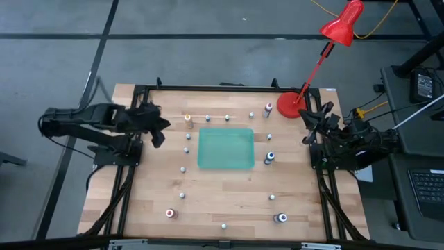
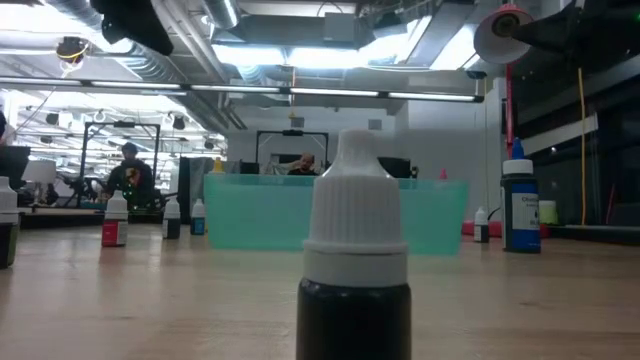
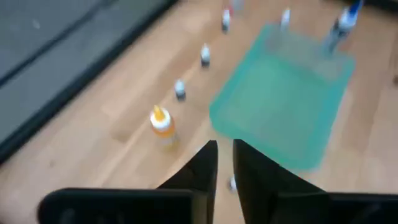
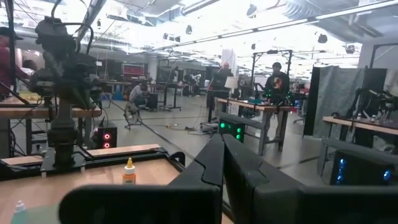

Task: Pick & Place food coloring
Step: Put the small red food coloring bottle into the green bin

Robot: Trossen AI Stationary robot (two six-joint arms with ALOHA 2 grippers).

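Several tiny food coloring bottles stand upright on the wooden table around a green tray (image 1: 226,148). Among them are an orange one (image 1: 187,119), a blue one (image 1: 269,158), a red one (image 1: 170,214) and a dark one (image 1: 281,218). In the low view a dark bottle with a white cap (image 2: 355,270) stands closest. My left gripper (image 1: 158,132) hovers over the table's left side, near the orange bottle (image 3: 161,124), its fingers (image 3: 205,165) a narrow gap apart and holding nothing. My right gripper (image 1: 309,121) waits at the right edge, shut and empty.
A red desk lamp has its base (image 1: 288,104) on the far right corner, and its head (image 1: 343,24) reaches out beyond the table. A black frame (image 1: 208,88) runs along the table's edges. Bare wood lies between the tray and the near row of bottles.
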